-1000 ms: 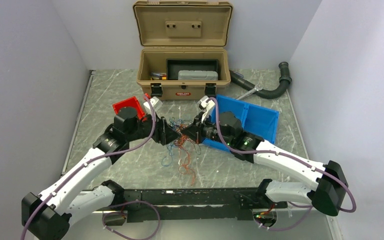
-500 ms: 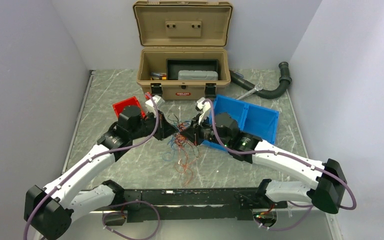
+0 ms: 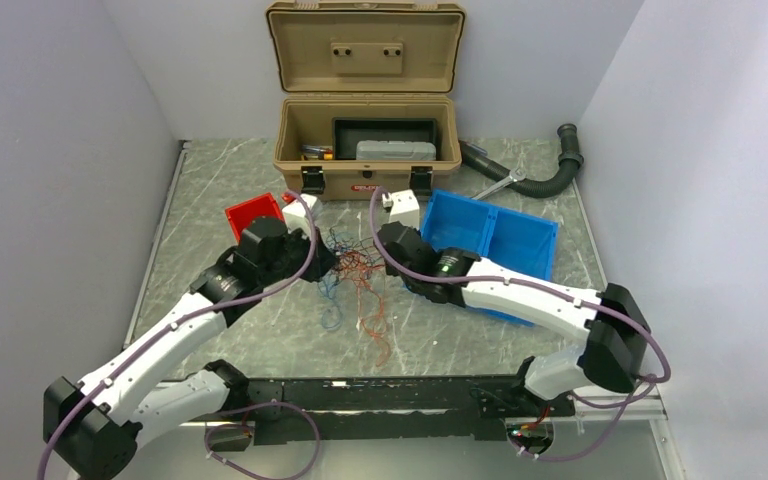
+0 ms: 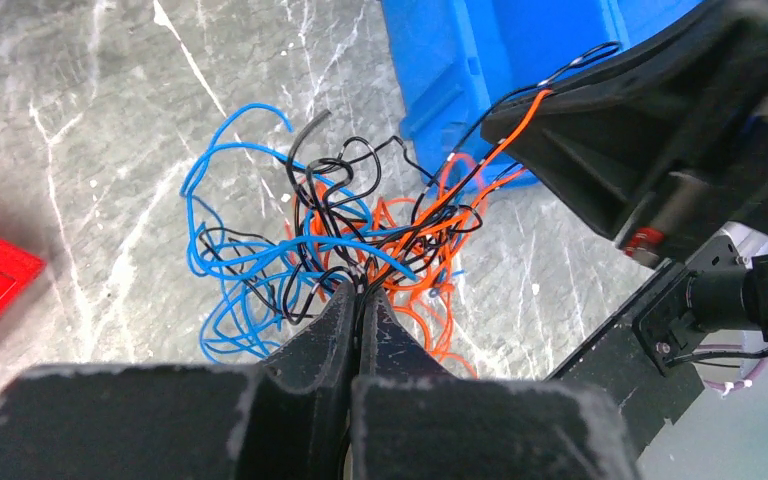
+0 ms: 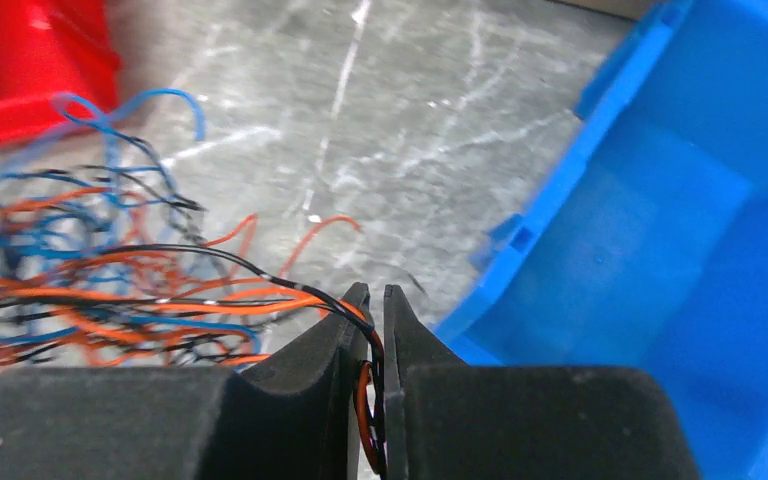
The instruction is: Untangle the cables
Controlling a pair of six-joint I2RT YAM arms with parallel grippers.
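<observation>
Marble table (image 3: 260,330): open tan toolbox (image 3: 365,173) at back, lid up. Blue bin (image 3: 520,240) in front of toolbox, to right. Red bin (image 3: 250,213) in front of toolbox, to left. Cables (image 3: 355,270): orange, blue and black tangle held in air between grippers, in front of toolbox. Left gripper (image 4: 360,295): fingers pressed together, pinching strands at tangle's edge. Right gripper (image 5: 372,298): fingers nearly touching, clamping orange and black strands that run taut into tangle.
</observation>
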